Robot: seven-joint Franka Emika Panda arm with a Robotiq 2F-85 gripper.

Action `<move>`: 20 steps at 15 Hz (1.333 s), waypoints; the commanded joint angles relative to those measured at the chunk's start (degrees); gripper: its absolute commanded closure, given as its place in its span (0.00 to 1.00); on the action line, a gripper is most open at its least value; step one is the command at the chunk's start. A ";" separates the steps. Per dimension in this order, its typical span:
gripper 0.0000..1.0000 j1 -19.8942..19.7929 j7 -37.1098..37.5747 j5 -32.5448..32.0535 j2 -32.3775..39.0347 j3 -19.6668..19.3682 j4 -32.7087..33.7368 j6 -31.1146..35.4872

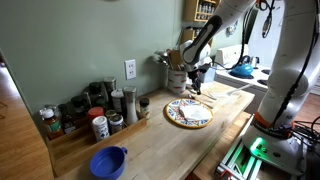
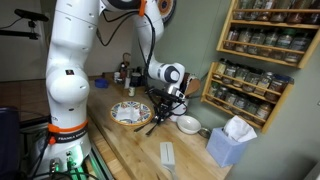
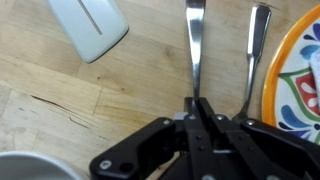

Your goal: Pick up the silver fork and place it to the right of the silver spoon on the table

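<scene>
Silver fork (image 3: pixel 195 50): lies along the surface (image 3: pixel 120 90), handle pinched in the claw (image 3: pixel 196 104). Silver spoon (image 3: pixel 256 50): just right of it, beside the patterned plate (image 3: pixel 300 80). Step: set-down, about to let go. Next: open the claw, leave the fork beside the spoon.

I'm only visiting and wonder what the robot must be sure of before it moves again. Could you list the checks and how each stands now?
1. Grip: ok. In the wrist view the gripper is shut on the held utensil, at its handle.
2. Held piece is the fork: cannot tell. Only handles show, no tines or bowl.
3. Gap to the second utensil: ok. Bare wood lies between the two handles.
4. Patterned plate out of the way: ok. It lies beyond the second utensil.
5. Lifted off the table: cannot tell.
6. White object apart from the held utensil: ok.
</scene>
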 commanded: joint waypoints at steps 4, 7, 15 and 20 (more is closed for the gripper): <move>0.98 -0.66 -0.42 -0.20 7.63 -0.60 1.17 -2.07; 0.67 -0.71 -0.77 -0.18 7.43 -0.59 1.30 -2.42; 0.09 -2.05 -5.64 1.49 0.15 -0.76 -3.24 -2.05; 0.00 -3.04 -11.27 0.58 -4.86 -1.85 -8.10 -1.83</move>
